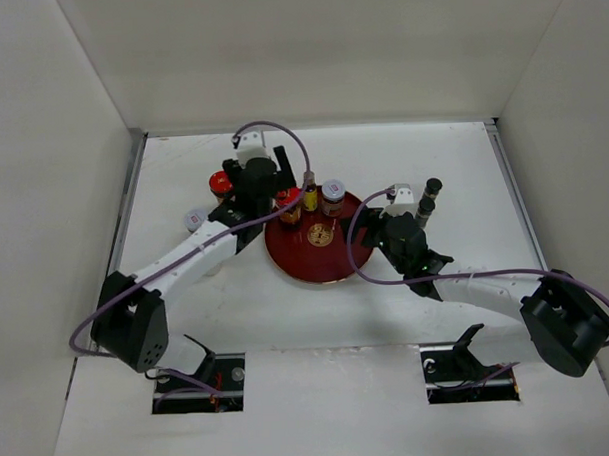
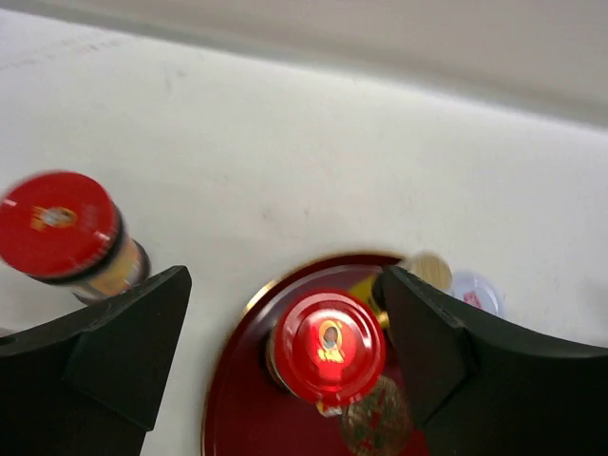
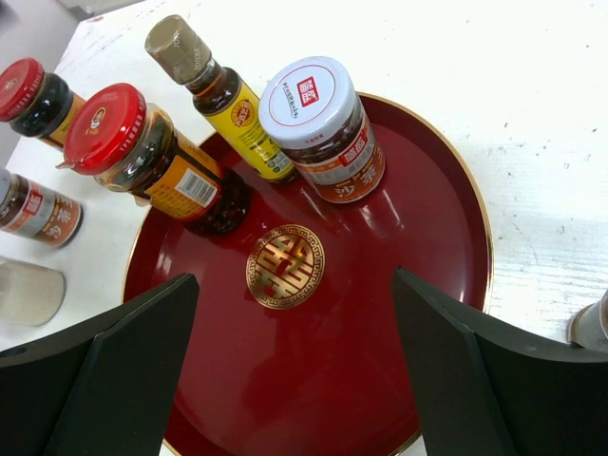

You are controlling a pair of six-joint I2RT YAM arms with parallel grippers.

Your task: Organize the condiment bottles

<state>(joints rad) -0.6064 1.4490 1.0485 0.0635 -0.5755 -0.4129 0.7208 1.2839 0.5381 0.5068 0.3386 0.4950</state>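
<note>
A dark red round tray [image 1: 326,262] holds a red-capped jar [image 1: 289,206], a slim tan-capped bottle [image 1: 309,193] and a white-capped jar [image 1: 332,194]. My left gripper [image 1: 273,193] is open above the tray's red-capped jar [image 2: 328,347], which stands below its fingers [image 2: 142,332]. My right gripper [image 3: 294,285] is open and empty over the bare tray [image 3: 418,285], near its gold emblem [image 3: 285,266]. A second red-capped jar [image 1: 221,183] and a white-capped jar [image 1: 195,220] stand on the table to the left. A black-capped bottle [image 1: 430,197] stands to the right.
White walls enclose the table on the left, back and right. In the right wrist view the tray's jars [image 3: 142,152] stand close together at its far rim, with more jars [image 3: 38,214] on the table beyond its left edge.
</note>
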